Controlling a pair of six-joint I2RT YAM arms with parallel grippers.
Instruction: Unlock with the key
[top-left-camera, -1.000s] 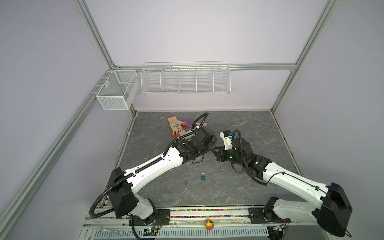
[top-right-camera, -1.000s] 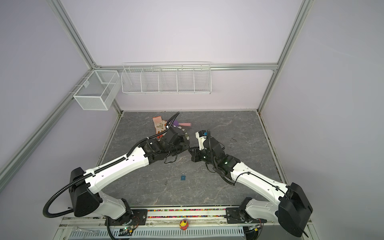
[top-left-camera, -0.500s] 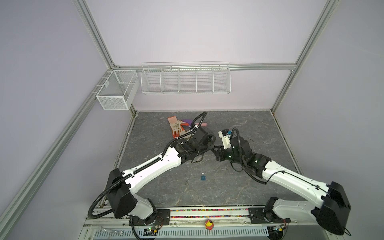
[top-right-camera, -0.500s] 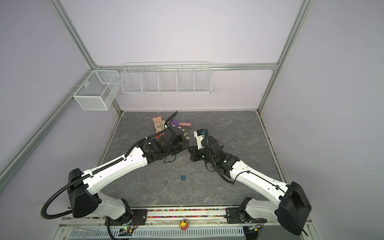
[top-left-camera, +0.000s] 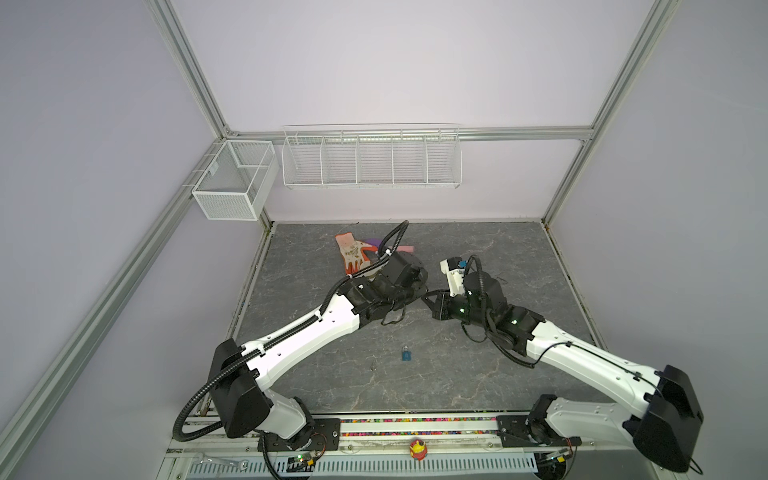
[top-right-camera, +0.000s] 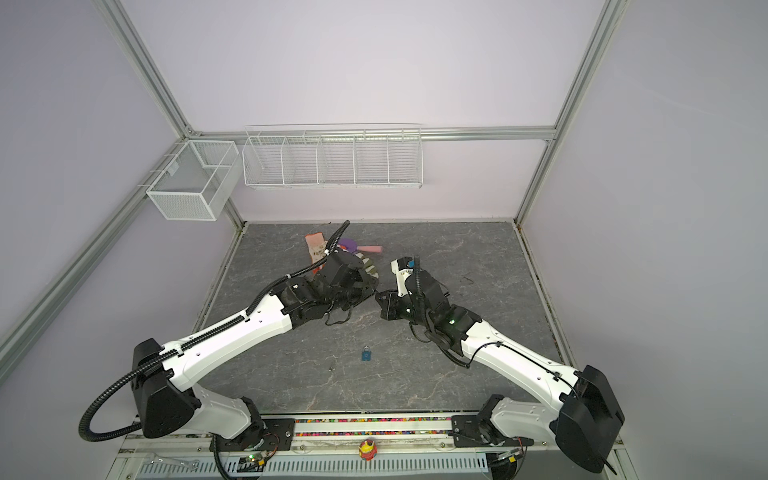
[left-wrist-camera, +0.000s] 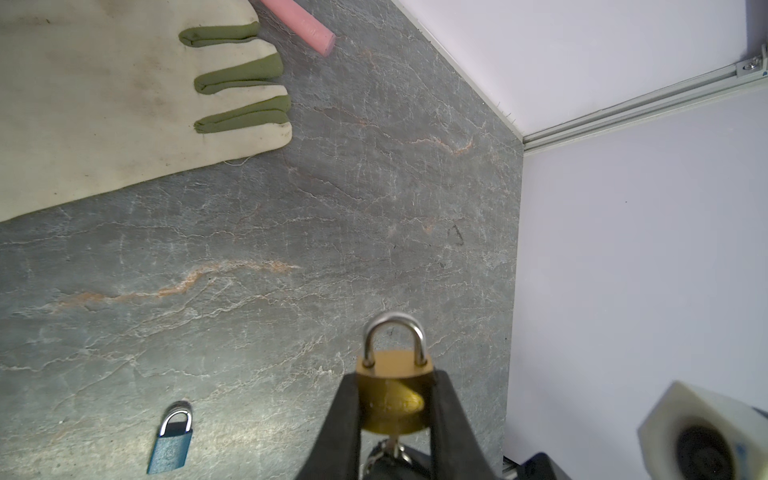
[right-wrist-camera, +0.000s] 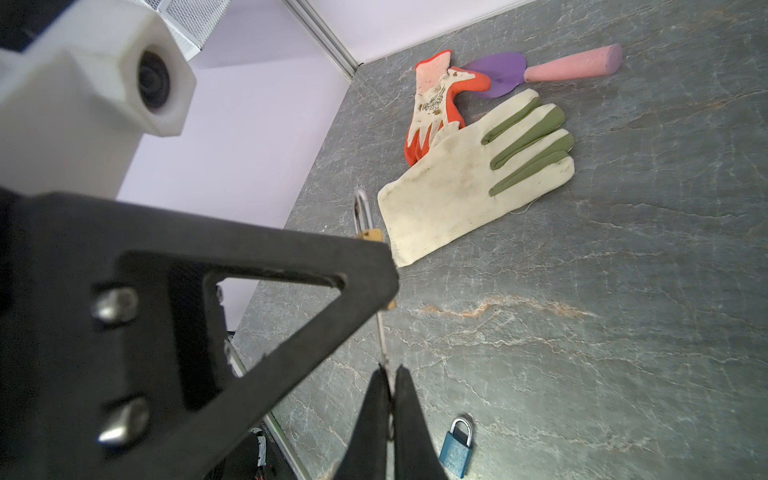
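Nothing can be read: the print on the orange glove (right-wrist-camera: 434, 97) and the stamp on the brass padlock (left-wrist-camera: 395, 390) are too blurred.

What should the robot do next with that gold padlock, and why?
Probably twist the right gripper to turn the key: it pinches the key, which looks seated in the underside of the brass padlock; the left gripper clamps the body, and the shackle sits closed.

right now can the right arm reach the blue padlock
Probably not yet: nothing blocks the blue padlock, but the right tool is shut on the key in the brass padlock.
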